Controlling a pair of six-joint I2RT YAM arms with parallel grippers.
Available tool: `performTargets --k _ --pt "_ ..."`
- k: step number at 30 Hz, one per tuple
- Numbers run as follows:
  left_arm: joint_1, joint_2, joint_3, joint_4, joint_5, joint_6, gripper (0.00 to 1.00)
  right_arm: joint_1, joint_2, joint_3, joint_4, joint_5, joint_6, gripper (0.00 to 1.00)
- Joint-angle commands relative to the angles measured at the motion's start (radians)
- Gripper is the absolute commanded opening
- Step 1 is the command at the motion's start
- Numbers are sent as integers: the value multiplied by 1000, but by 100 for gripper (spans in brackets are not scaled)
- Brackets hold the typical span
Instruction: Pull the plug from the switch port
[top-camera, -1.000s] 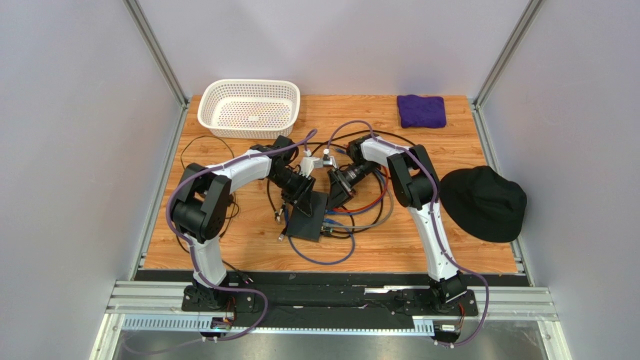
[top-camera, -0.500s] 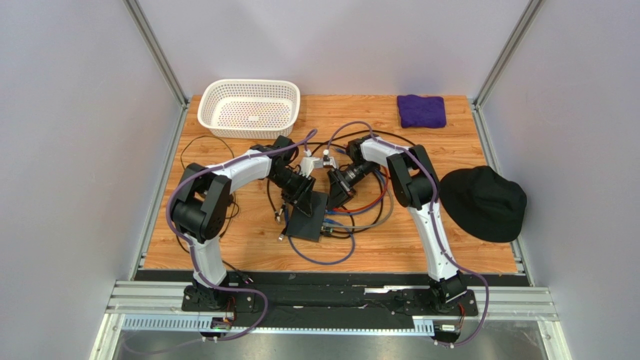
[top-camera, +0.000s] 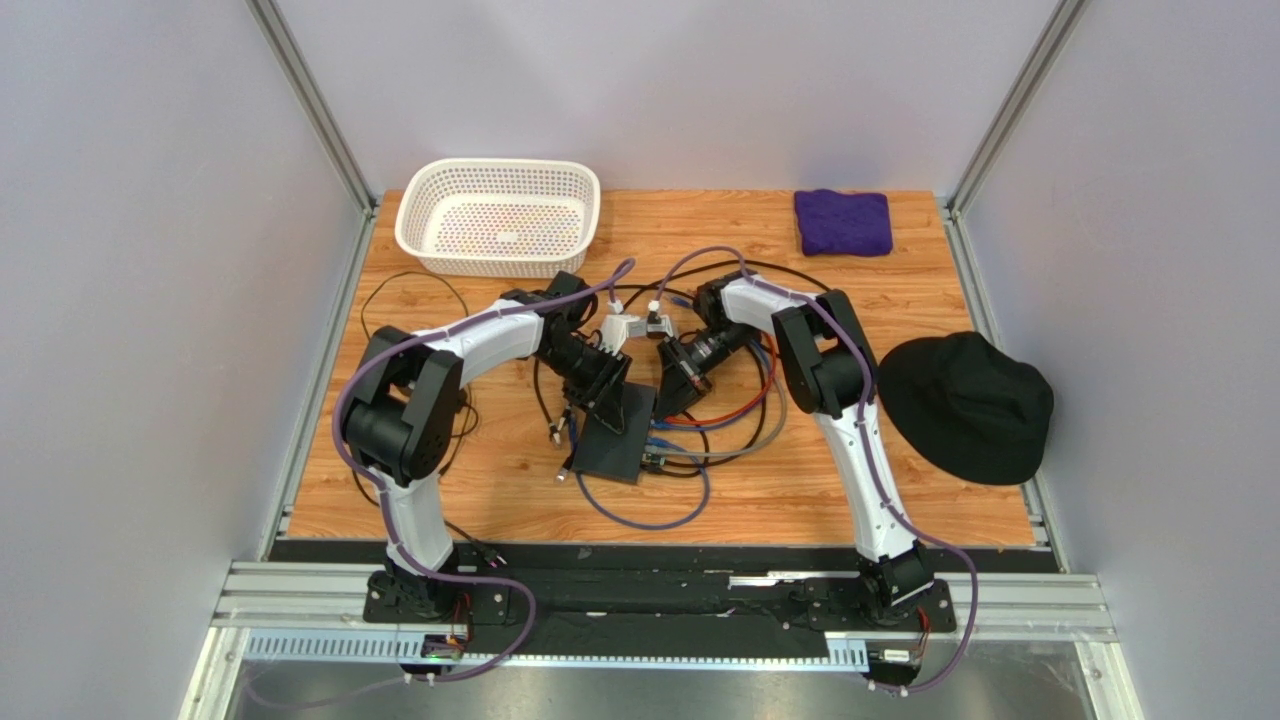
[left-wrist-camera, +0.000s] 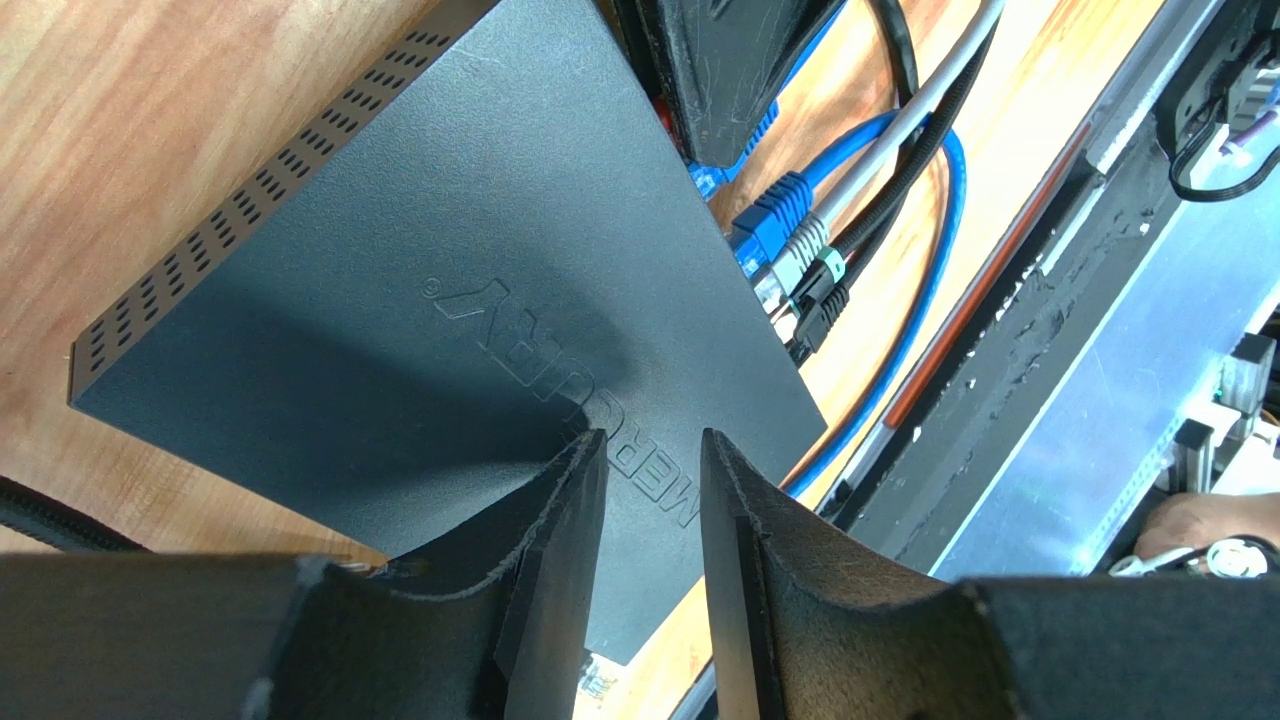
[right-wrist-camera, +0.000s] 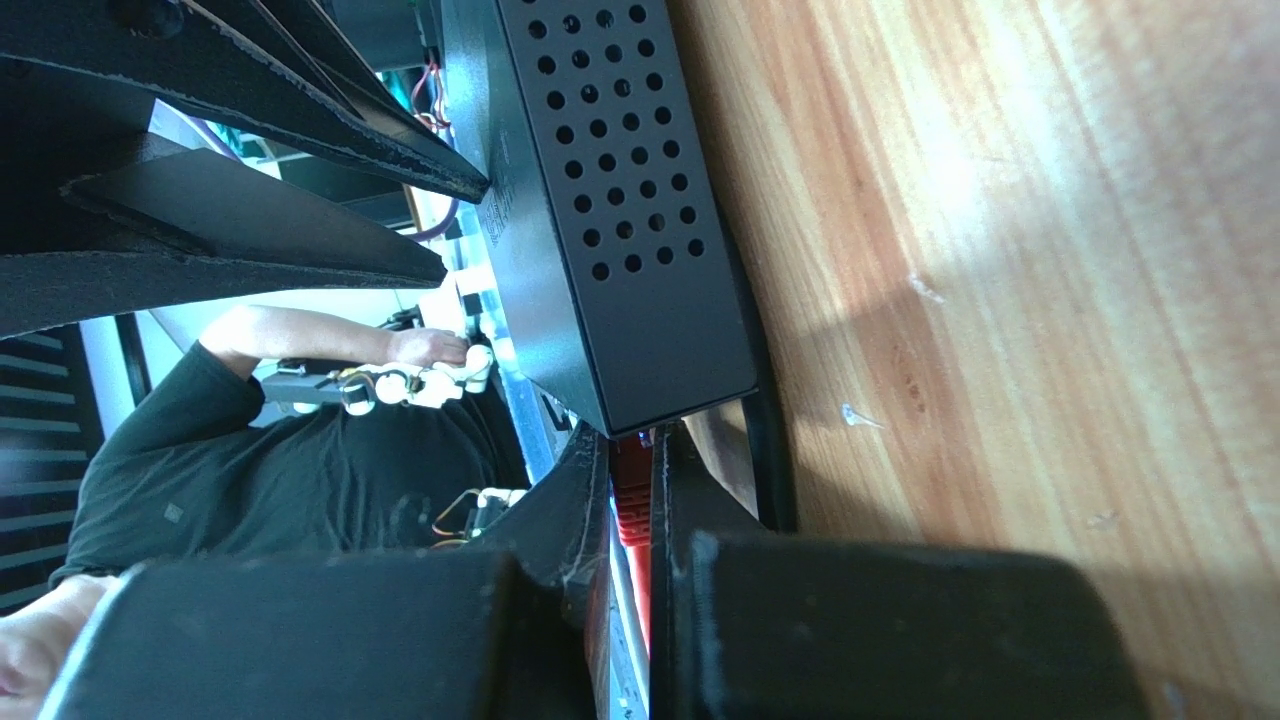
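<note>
Left tool: jaws are held part-open with nothing between them. The tips are set on or just above the top of the switch; contact cannot be told.

The switch lies flat on the surface, between the two tools. Blue plugs and other leads are seated along one edge.

Right tool: jaws are closed almost fully at the switch's corner. A red plug is pinched in the slit between them.

Risks, as judged:
- If the switch is not pinned by the left tool, it is dragged along with the pull and the plug stays seated.
- If the plug's latch is not pressed, the plug jams or the grip slips off.
- Neighbouring leads may be snagged.

Writing: "MERCURY" is embossed on the switch top, with a ® mark. No other text is legible.
</note>
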Motion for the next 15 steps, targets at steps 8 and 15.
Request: performTargets --k 8,15 --pt "-18 78 -42 -11 -182 74 42 -25 90 72 55 14 -44 0" --pt "-21 79 -39 -11 -182 77 42 -52 101 68 9 -25 -93 0"
